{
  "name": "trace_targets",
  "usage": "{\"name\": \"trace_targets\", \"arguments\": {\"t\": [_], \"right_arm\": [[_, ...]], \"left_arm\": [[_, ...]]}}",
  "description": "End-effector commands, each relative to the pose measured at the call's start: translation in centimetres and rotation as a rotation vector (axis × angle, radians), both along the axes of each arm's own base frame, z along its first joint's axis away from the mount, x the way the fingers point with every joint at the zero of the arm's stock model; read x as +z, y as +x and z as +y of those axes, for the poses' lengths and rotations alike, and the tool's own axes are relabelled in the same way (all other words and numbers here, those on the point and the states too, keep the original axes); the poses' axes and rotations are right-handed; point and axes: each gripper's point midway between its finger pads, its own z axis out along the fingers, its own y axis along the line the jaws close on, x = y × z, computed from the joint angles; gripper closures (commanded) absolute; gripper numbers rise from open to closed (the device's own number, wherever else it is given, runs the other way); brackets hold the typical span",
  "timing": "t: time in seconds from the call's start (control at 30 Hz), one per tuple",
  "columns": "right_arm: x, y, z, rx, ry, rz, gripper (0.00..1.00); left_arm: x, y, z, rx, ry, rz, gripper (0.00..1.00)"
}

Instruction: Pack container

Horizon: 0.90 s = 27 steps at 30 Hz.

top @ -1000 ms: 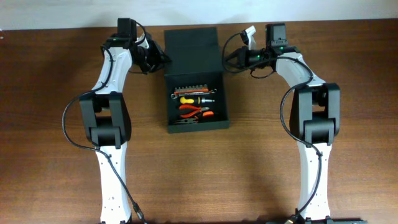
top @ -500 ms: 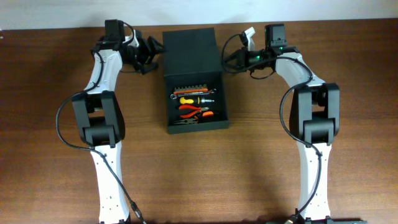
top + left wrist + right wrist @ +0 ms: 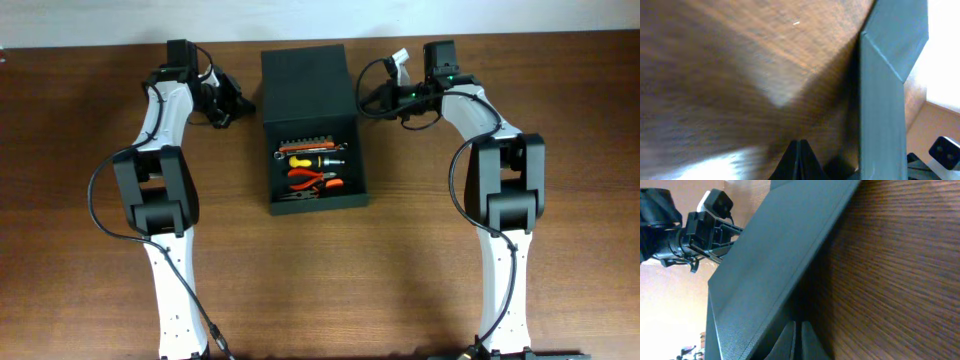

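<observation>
The dark container (image 3: 359, 165) stands open at the table's centre, its flap lid (image 3: 308, 80) lying back behind it. Hand tools (image 3: 312, 166) lie inside: orange bits, a yellow-handled screwdriver and orange pliers. My left gripper (image 3: 240, 104) is shut and empty, a little left of the lid. In the left wrist view its tips (image 3: 800, 149) hover over bare wood, with the lid (image 3: 885, 100) to their right. My right gripper (image 3: 366, 100) is shut at the lid's right edge. In the right wrist view its tips (image 3: 799, 330) sit right against the lid (image 3: 765, 255).
The brown wooden table (image 3: 420, 260) stretches all round the box. A white wall runs along the far edge. The left arm (image 3: 700, 225) shows beyond the lid in the right wrist view.
My left gripper has drawn back to the left, away from the lid's left edge. The right arm, the container and the tools have not moved.
</observation>
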Motion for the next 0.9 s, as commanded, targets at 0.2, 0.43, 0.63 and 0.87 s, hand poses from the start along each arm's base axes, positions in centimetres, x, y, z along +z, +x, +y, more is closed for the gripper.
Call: {"name": "trace_targets", "arguments": {"t": [0.2,0.43,0.63,0.87], "right_arm": [[1.3,-0.7,2.8,0.074,0.041,-0.049,0.96],[5.3,-0.9,4.6,0.198,0.216,-0.203,0.96],[7.4,-0.8,4.3,0.223,0.276,-0.224,0.96],[10.2,-0.5,2.7,0.229,0.323,-0.248,0.96]], "left_arm": [[-0.6,1.1,-3.4,-0.058,0.015,-0.075,0.98],[0.3,1.6,-4.6,-0.087,-0.028,-0.124,0.98],[3.5,4.0,-5.9,-0.142,-0.121,-0.316,0.98],[6.2,4.7,-6.3,-0.174,-0.199,-0.398,0.98]]}}
